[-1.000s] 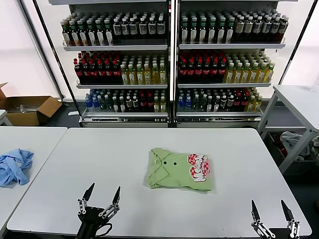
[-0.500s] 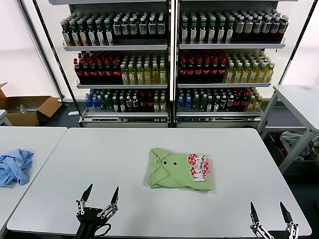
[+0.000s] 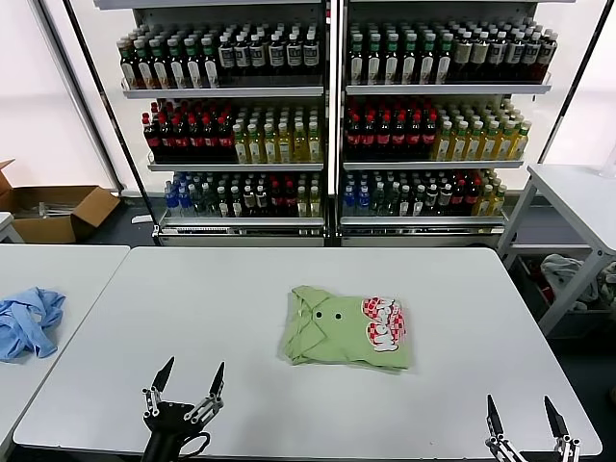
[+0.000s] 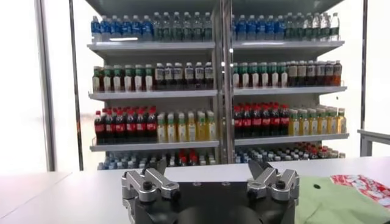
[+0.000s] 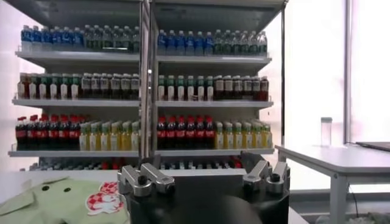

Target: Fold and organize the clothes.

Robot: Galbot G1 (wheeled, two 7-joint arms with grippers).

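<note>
- Left gripper point(image 3: 189, 379) is hovering over the near left edge of the table point(image 3: 173, 298), its two pointed black fingers standing spread wide with nothing between them, tips aimed toward the shelves.
- Right gripper point(image 3: 521, 415) is sitting at the near right corner of the same table, its dark tapered fingers likewise standing apart and gripping nothing.
- Shelving unit point(image 3: 332, 125) is filling the background, holding tidy rows of upright bottles with dark, yellow, red and blue contents on flat metal tiers.
- White table is showing a smooth, flat top with rounded corners.
- Light green polo shirt point(image 3: 346, 327) is lying folded into a soft, roughly square bundle near the middle of the table, well apart from both grippers; its collar is facing left, two small dark buttons are showing, and a red-and-white checkered print is sitting on its right part.
- Cardboard box point(image 3: 53, 212) is standing open on the floor at the far left.
- Light blue garment point(image 3: 27, 322) is lying crumpled on a neighbouring table to the left.
</note>
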